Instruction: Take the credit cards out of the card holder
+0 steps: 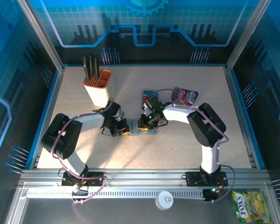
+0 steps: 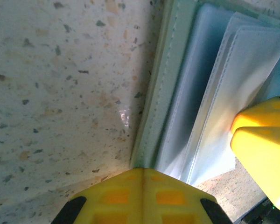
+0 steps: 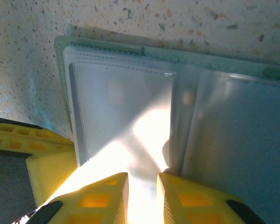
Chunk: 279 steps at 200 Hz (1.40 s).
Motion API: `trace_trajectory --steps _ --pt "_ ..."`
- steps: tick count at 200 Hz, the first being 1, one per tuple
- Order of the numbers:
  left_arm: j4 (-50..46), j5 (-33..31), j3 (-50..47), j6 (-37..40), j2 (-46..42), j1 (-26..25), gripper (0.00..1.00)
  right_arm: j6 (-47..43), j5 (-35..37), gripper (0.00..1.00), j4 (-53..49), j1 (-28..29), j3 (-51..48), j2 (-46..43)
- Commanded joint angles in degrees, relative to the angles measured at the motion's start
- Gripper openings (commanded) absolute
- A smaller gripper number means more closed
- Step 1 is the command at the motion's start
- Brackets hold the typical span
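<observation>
The card holder (image 1: 139, 127) lies open on the speckled table, its grey-green edge (image 2: 161, 93) framing clear bluish pockets (image 3: 126, 107). My left gripper (image 1: 122, 127) is shut, its yellow tips (image 2: 142, 173) together at the holder's near left corner. My right gripper (image 1: 146, 122) stands over the pockets with its jaws a narrow gap apart (image 3: 142, 182) and nothing between them. Its yellow fingers (image 2: 263, 149) also appear in the left wrist view. A red-and-blue credit card (image 1: 147, 96) lies on the table behind the right arm. The pockets I can see look empty.
An orange-and-cream cup (image 1: 97, 84) with black pens stands at the back left. A pink pouch (image 1: 185, 95) lies at the back right. A white lid (image 1: 164, 199) and a yellow snack bag (image 1: 251, 206) sit off the table by the front rail.
</observation>
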Motion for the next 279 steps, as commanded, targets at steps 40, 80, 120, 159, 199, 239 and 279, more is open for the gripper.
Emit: trace_trajectory --steps 40,80,120,159,199,239,279 --pt "-1.7 -1.8 0.7 -0.5 -4.2 0.7 0.00 1.0 -2.9 0.24 3.5 -1.8 -3.9 -0.2" --pt "-0.6 1.2 3.1 -3.0 -5.0 0.6 0.05 1.1 -4.6 0.23 5.1 -2.5 -4.7 -0.2" --pt "6.4 5.7 2.3 -7.3 -2.9 0.5 0.21 1.3 -5.4 0.22 6.3 -3.2 -5.9 -0.4" --pt "10.0 5.9 1.1 -9.0 -0.1 -0.2 0.28 1.8 -6.8 0.21 8.0 -3.6 -7.3 -0.4" --pt "10.4 5.0 0.6 -8.9 1.7 -0.5 0.28 2.5 -7.8 0.20 10.0 -4.0 -8.6 -0.8" --pt "9.2 3.5 0.7 -8.4 2.5 -0.6 0.29 3.2 -9.6 0.19 11.9 -4.4 -9.4 -0.1" --pt "9.5 2.9 0.7 -8.8 3.0 -0.7 0.30 3.3 -10.6 0.18 12.8 -4.9 -10.0 0.1"
